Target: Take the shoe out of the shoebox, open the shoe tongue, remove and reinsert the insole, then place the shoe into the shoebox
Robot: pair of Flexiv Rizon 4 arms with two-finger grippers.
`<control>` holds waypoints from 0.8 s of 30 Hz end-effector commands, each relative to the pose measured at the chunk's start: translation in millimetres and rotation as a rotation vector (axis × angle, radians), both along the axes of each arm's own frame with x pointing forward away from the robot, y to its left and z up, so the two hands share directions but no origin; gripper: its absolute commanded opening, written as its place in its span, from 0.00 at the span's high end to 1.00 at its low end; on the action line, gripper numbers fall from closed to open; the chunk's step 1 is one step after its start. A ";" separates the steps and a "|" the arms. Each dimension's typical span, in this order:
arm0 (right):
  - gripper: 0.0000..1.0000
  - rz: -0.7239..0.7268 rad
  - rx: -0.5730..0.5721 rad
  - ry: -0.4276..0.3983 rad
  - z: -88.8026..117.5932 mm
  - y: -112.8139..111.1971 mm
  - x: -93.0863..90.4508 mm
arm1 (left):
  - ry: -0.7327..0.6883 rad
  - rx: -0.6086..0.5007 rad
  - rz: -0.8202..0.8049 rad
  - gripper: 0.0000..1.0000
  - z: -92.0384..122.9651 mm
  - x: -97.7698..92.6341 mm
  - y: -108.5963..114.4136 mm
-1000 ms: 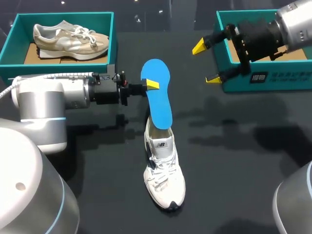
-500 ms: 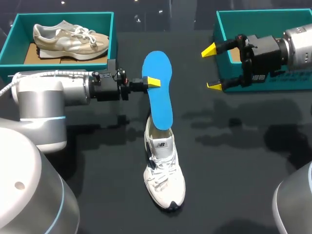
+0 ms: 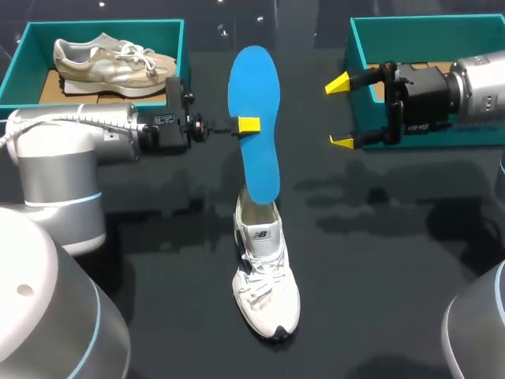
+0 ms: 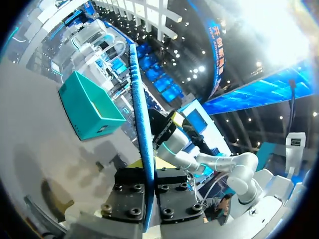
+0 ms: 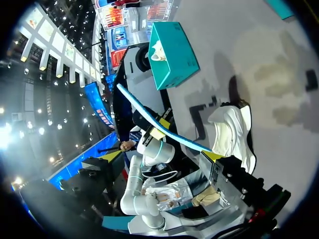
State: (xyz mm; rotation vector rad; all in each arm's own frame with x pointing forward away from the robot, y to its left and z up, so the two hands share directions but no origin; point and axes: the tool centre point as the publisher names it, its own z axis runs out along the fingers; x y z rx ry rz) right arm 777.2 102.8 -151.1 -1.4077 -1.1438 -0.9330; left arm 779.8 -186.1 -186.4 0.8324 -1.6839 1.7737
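The left gripper (image 3: 245, 125) was closed on the blue insole (image 3: 256, 118), its yellow fingertips pinching the insole's edge from both sides. In the left wrist view the insole (image 4: 143, 149) ran edge-on between the two finger blocks and stood up ahead of them. It hung nearly upright over the table (image 3: 379, 260). Its lower end met the heel opening of the white shoe (image 3: 265, 276); whether it was inside the shoe could not be told. The shoe stood on its sole mid-table, toe pointing toward the robot.

The right gripper (image 3: 341, 112) was wide open and held nothing. It hovered just in front of the right-hand teal shoebox (image 3: 410, 20), well apart from the insole. At the far left, another teal shoebox (image 3: 102, 24) held a beige shoe (image 3: 110, 63).
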 end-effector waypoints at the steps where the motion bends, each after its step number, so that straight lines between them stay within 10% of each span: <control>1: 0.00 -0.007 0.029 -0.003 -7.5 4.4 0.7 | -0.277 -0.049 0.035 1.00 0.8 -4.6 3.3; 8: 0.00 -0.025 0.061 -0.016 -10.7 8.1 2.2 | -0.777 -0.057 0.067 1.00 0.6 -6.7 8.0; 24: 0.00 -0.036 0.084 -0.016 -12.0 7.3 2.2 | -0.858 -0.046 0.073 1.00 7.6 -6.0 10.6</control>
